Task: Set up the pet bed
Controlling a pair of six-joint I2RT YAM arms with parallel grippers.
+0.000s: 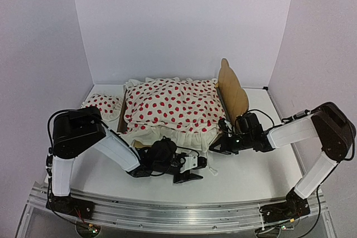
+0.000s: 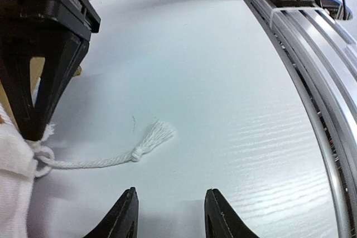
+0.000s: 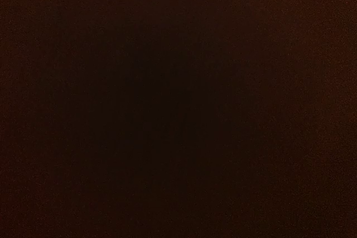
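The pet bed [image 1: 233, 90] sits just beyond both grippers, on the side away from the arm bases, with its wavy plywood headboard standing upright directly behind the right gripper [image 2: 32, 126]. A white ruffled blanket [image 1: 170, 107] dotted in red fills the frame from end to end and hides the base. Its near ruffle spills over the low rail toward the grippers. Only the headboard, a sliver of plywood at the far left end and bits of the near rail show from under the cloth. A small red-dotted pillow [image 1: 103, 105] lies outside the bed, on the table beside that left end, well off to the left of the left gripper [image 2: 172, 193] and farther from the bases.

The left gripper hovers low over the table, its two dark fingers spread apart with nothing between them. A white twisted cord [image 2: 95, 163] lies on the surface just ahead of it, ending in a frayed tassel [image 2: 159, 134]. The cord runs back to a knot at the blanket's corner. The right gripper is clenched, with its tapered tips meeting right at that knotted corner. Whether cloth is caught between them cannot be told, and the right wrist view is entirely dark.

The white table [image 1: 245, 176] has a faint wood grain. An aluminium rail [image 1: 178, 215] runs along its near edge behind the grippers, and plain white walls [image 1: 184, 20] enclose the back and both sides.
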